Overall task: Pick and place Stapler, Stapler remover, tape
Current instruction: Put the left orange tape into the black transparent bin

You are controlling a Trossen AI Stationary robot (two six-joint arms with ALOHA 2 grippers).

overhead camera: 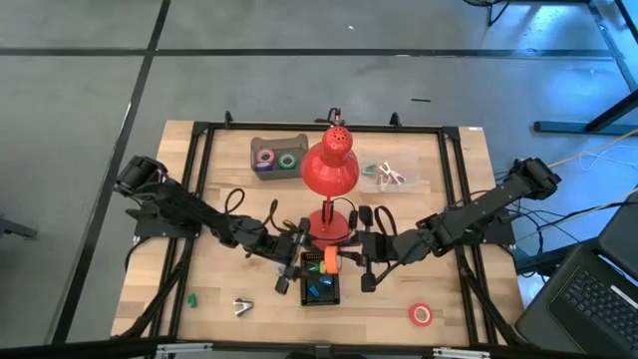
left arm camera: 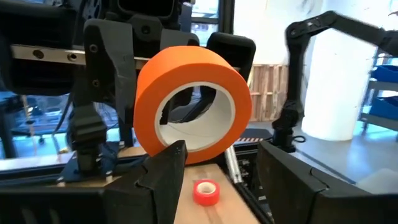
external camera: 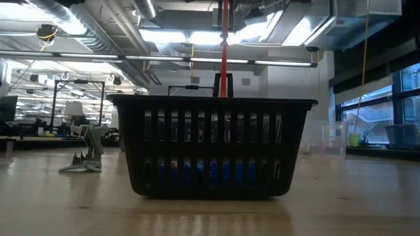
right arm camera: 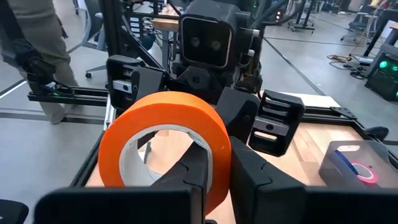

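An orange tape roll (overhead camera: 330, 262) hangs over the far edge of the black basket (overhead camera: 321, 296), between my two grippers. My right gripper (right arm camera: 224, 165) is shut on it. My left gripper (left arm camera: 221, 155) stands open right in front of the roll's other face (left arm camera: 193, 99). A red tape roll (overhead camera: 421, 315) lies flat on the table near the front right. The metal stapler remover (overhead camera: 242, 307) rests on the table at the front left. Blue things (overhead camera: 317, 289) lie in the basket; whether one is the stapler I cannot tell. My right gripper pinches the orange roll's wall (right arm camera: 219, 155) at its far side, one finger (right arm camera: 196, 165) inside the hollow and one (right arm camera: 258, 174) outside. The fingers come level from the table's right. The roll stands on edge, lifted clear above the basket. My left gripper has one fingertip (left arm camera: 174, 152) before the roll's lower rim; whether it touches I cannot tell.
The red lamp (overhead camera: 331, 170) stands just behind the grippers, its base (overhead camera: 329, 225) close to the basket. A grey box (overhead camera: 277, 156) with tape rolls sits at the far left, a clear tray (overhead camera: 389, 176) at the far right, and a small green thing (overhead camera: 191, 298) at the front left.
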